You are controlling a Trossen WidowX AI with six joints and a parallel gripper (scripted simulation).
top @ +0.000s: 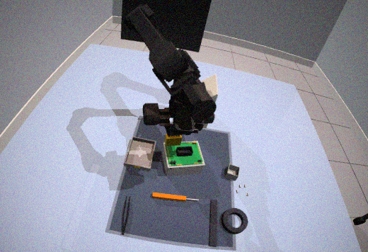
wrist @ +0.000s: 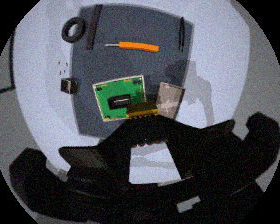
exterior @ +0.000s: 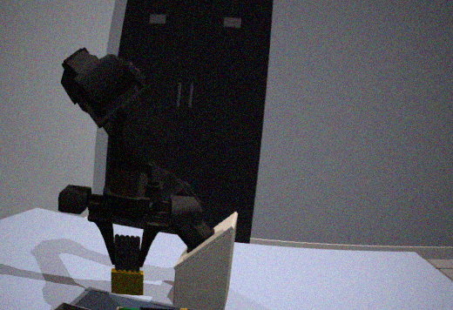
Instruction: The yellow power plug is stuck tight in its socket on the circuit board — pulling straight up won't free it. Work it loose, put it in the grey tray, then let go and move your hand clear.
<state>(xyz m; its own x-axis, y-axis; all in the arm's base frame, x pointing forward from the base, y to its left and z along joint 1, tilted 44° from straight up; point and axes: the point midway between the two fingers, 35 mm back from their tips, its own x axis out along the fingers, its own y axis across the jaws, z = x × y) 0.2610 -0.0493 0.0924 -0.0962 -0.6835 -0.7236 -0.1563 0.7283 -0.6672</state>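
Gripping the yellow power plug [top: 173,139] [exterior: 127,282] [wrist: 142,110], the gripper [exterior: 128,263] points down, its fingers closed on the plug's ridged black upper part. Below the gripper, the plug hangs free of its black socket [top: 184,151] [wrist: 120,101]. Beneath and just beside it lies the green circuit board [top: 195,157] [wrist: 105,92]; the grey tray [top: 151,153] [wrist: 170,100] sits on the board's other side from the small square container [top: 232,172] [wrist: 69,86], lower than the fingertips.

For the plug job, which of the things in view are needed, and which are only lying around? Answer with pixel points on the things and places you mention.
Part of the job:
- yellow plug [top: 173,139] [exterior: 127,282] [wrist: 142,110]
- circuit board [top: 194,158] [wrist: 105,95]
- black socket [top: 184,151] [wrist: 120,102]
- grey tray [top: 140,153] [wrist: 170,100]
- hand [top: 173,134] [exterior: 127,266] [wrist: 143,119]

Just lying about:
- orange screwdriver [top: 169,197] [wrist: 139,47]
- tweezers [top: 125,215] [wrist: 182,34]
- black ring [top: 225,226] [wrist: 65,31]
- black bar [top: 213,223] [wrist: 94,27]
- small box [top: 232,178] [wrist: 68,86]
- tiny screws [top: 245,185] [wrist: 60,72]
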